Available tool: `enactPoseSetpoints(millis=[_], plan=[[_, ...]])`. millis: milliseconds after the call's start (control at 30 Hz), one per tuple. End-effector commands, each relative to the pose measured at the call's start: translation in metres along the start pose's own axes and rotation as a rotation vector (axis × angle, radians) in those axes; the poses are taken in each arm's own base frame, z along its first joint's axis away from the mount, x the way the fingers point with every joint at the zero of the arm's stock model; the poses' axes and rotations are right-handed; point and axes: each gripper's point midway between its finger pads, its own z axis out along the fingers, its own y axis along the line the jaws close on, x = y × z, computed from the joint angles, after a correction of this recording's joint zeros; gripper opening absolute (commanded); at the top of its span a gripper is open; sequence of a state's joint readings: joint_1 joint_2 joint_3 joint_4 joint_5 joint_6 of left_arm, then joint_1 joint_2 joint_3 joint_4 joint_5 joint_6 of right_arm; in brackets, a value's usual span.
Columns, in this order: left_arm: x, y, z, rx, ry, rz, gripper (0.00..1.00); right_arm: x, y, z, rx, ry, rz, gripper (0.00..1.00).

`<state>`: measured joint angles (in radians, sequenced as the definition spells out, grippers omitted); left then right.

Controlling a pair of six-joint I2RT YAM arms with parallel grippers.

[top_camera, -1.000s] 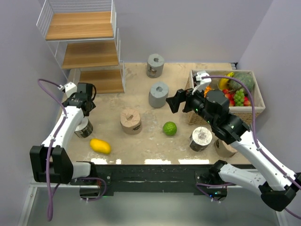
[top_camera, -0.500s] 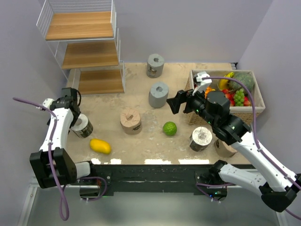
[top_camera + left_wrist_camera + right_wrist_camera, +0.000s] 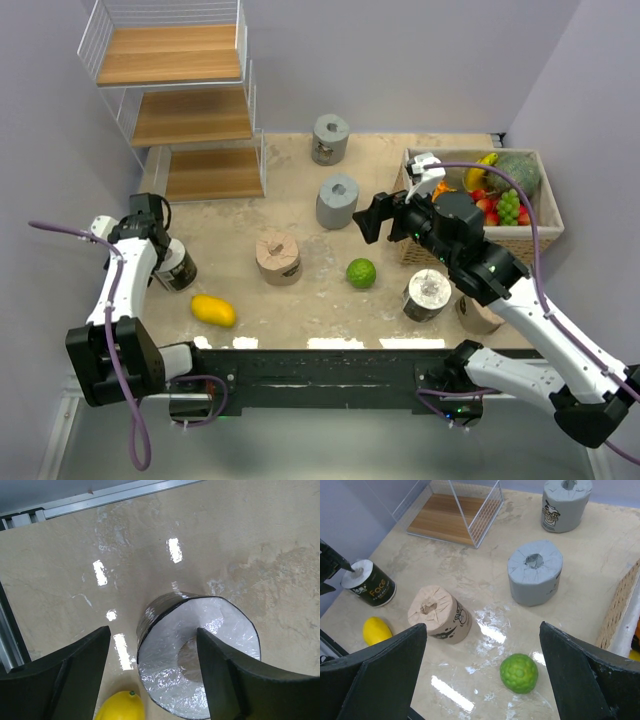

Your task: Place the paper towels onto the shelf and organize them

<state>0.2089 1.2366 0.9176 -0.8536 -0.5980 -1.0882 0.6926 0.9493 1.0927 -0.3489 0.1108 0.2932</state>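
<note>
A black-wrapped paper towel roll [image 3: 178,268] sits at the table's left, its white end facing my left gripper [image 3: 152,240]. In the left wrist view that gripper [image 3: 153,630] is open. One finger [image 3: 230,675] lies over the roll's [image 3: 195,650] white end by the centre hole, and the other stands apart outside the wrap. My right gripper [image 3: 482,625] hangs open and empty above mid-table. Two grey rolls [image 3: 331,138] [image 3: 337,200], a tan roll [image 3: 278,257], a second black roll [image 3: 428,294] and a half-hidden tan roll [image 3: 478,315] stand on the table. The shelf [image 3: 190,115] is at the back left.
A green fruit [image 3: 361,272] lies mid-table and a yellow fruit [image 3: 213,310] lies near the front left, close to the black roll. A wicker basket [image 3: 545,225] of fruit stands at the right. Walls close in on the left and right.
My left wrist has swung out leftward and toward the front, uncovering the black roll, and its jaws have narrowed a little. The right arm has hardly moved.
</note>
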Motion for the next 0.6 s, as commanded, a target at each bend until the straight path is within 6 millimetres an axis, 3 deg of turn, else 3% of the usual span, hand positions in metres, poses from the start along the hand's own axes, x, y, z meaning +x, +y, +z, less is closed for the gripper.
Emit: enactPoseSetpoints(millis=[0, 200, 300, 567], plan=[[0.013, 0.004, 0.003, -0.003, 0.05, -0.002, 0.75, -0.008, 0.005, -0.003, -0.02, -0.01, -0.02, 0.99], [-0.011, -0.002, -0.026, 0.085, 0.011, -0.046, 0.78, -0.009, 0.005, 0.0, -0.023, -0.014, -0.021, 0.99], [-0.004, 0.0, -0.031, 0.122, 0.038, -0.065, 0.78, -0.006, 0.005, 0.002, -0.022, -0.005, -0.023, 0.99], [0.019, 0.009, -0.017, 0.066, 0.103, -0.02, 0.78, -0.003, 0.004, 0.004, -0.022, 0.006, -0.029, 0.99]])
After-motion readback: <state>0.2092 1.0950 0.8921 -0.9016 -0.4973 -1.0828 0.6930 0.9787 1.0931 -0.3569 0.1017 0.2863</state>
